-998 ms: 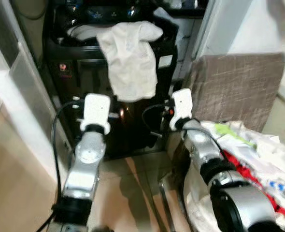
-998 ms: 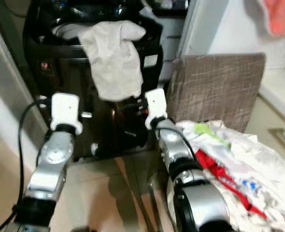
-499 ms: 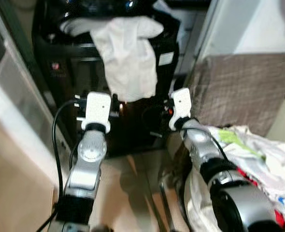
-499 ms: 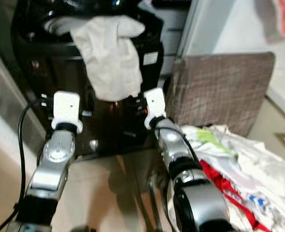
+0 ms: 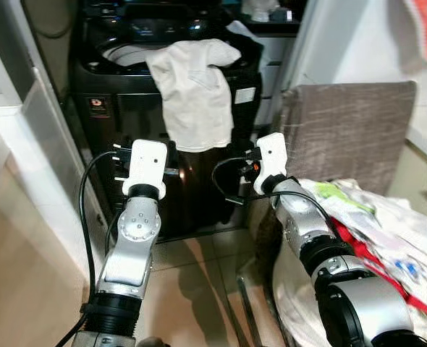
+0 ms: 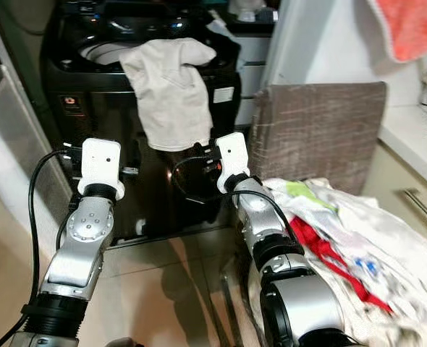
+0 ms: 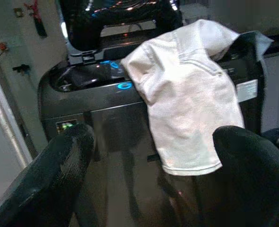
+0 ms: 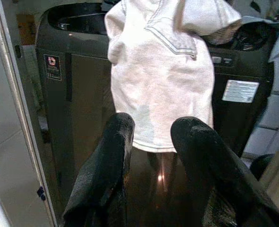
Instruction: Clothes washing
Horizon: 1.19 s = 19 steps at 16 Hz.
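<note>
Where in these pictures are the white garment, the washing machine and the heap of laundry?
white garment (image 5: pixel 197 101), left eye view, middle of the hanging cloth.
washing machine (image 5: pixel 119 123), left eye view, black front panel.
heap of laundry (image 6: pixel 329 224), right eye view, white cloth near the red piece.

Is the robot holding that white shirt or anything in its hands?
No, nothing. The left gripper and right gripper are both empty; the white shirt hangs on the washer.

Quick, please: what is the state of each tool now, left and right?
Left tool: open, fingers wide apart, holding nothing, facing the white garment.
Right tool: open with a narrow gap, holding nothing.
</note>
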{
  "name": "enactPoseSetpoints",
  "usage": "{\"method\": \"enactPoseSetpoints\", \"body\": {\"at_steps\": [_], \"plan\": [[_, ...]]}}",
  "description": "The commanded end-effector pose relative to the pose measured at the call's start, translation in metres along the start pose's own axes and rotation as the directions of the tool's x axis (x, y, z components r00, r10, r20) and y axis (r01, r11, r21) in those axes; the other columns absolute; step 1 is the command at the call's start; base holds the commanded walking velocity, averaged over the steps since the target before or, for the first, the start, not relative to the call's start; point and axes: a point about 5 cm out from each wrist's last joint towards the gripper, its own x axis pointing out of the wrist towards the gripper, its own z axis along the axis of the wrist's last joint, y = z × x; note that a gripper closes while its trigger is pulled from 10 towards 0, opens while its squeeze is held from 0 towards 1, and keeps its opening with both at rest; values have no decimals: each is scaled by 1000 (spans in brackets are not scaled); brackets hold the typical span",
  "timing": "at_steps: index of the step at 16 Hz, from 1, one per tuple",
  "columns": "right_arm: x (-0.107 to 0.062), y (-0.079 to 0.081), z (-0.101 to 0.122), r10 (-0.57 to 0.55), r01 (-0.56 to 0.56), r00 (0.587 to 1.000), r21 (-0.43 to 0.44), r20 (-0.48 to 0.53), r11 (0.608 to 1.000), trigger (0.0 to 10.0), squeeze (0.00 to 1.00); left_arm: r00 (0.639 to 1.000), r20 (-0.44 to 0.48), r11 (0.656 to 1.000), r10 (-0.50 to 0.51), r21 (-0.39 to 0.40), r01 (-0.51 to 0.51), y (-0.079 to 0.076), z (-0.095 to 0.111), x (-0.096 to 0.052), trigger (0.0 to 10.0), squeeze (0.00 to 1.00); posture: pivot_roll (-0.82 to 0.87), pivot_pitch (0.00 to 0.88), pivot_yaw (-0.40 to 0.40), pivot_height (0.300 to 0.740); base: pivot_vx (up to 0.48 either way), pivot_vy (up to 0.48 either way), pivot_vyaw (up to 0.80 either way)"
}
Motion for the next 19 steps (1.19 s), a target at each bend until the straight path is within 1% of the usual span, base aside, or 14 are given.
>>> {"method": "enactPoseSetpoints", "body": {"at_steps": [1, 4, 6, 8, 9, 12, 15, 16, 17, 18, 19], "plan": [[-1, -3, -1, -12, 12, 1000, 6, -4, 1000, 10000, 0, 1000, -3, 1000, -7, -8, 7, -4, 0, 2, 10000, 0, 37, 6, -45, 740, 0, 0, 0], [-2, -3, -2, -10, 10, 1000, 13, -4, 1000, 10000, 0, 1000, -19, 999, -6, -32, 5, -4, -2, 2, 10000, 0, 35, 1, -44, 740, 0, 404, 0], [-2, -3, -2, -10, 10, 1000, 20, -2, 1000, 10000, 0, 1000, -19, 1000, -8, -15, 8, -5, -2, 3, 10000, 0, 33, 0, -44, 740, 0, 480, 0], [-3, -3, -2, 5, -6, 1000, 40, 11, 999, 10000, 0, 1000, -15, 1000, -7, -1, 7, -6, -2, 3, 10000, 0, 30, 0, -44, 740, 0, 0, 234], [-3, -3, -2, 5, -5, 1000, 38, 7, 999, 10000, 0, 1000, -15, 1000, -7, -1, 7, -6, -2, 3, 10000, 0, 30, 0, -44, 740, 0, 0, 581], [-3, -5, -2, 8, -8, 1000, 32, -4, 999, 10000, 0, 1000, 0, 999, -18, 30, 18, -9, 0, 4, 10000, 0, 29, 0, -43, 740, 0, 0, 548], [-3, -5, -2, 9, -9, 1000, 34, -2, 999, 10000, 0, 999, -9, 999, -31, 30, 32, -11, -1, 4, 10000, 0, 29, 0, -42, 740, 0, -421, 529], [-3, -6, -1, -5, 5, 1000, 27, -1, 1000, 10000, 0, 999, -9, 999, -34, 37, 34, -11, -1, 4, 10000, 0, 28, 0, -41, 740, 0, -480, 519], [-3, -8, -1, -27, 27, 1000, 16, -7, 1000, 10000, 0, 1000, -5, 999, -31, 37, 31, -11, 0, 4, 10000, 0, 28, 0, -41, 740, 0, 0, 0], [-3, -11, -1, -52, 52, 999, 26, -8, 998, 10000, 0, 1000, 2, 999, -28, 32, 28, -11, 1, 5, 10000, 0, 28, 0, -41, 740, 0, 0, 0], [-5, -15, -3, -76, 76, 997, 10, -20, 997, 10000, 0, 999, -16, 999, -28, 37, 28, -11, -2, 5, 10000, 0, 27, 0, -42, 740, 0, 0, 0]]}}
